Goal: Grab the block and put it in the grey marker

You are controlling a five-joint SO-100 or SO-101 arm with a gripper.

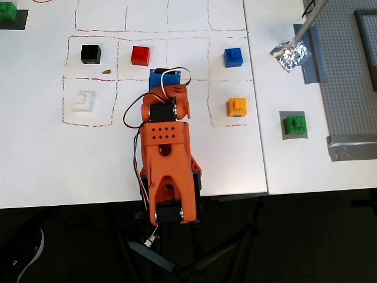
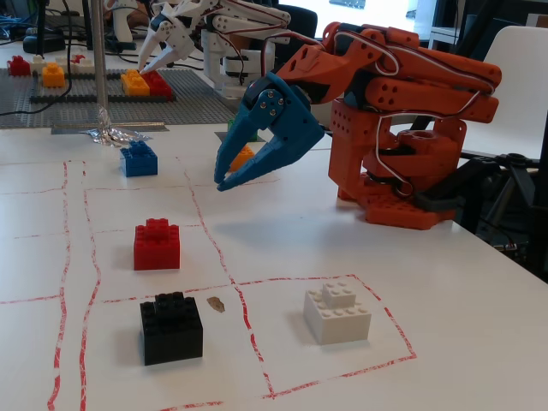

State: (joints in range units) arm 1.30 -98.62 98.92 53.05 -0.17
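Overhead view: the block [image 1: 295, 124] sits on the grey marker [image 1: 283, 133], far out at about 3 o'clock from the blue claw [image 1: 163, 78], well apart from it, past the orange brick [image 1: 238, 107] and off the red-lined grid. The claw's tips are hidden under the arm here.

Fixed view: the claw [image 2: 224, 181] hangs above the table [image 2: 282, 240] with its jaws shut and nothing between them, the red brick [image 2: 157, 244] at its 7 o'clock. The block itself cannot be clearly made out here.
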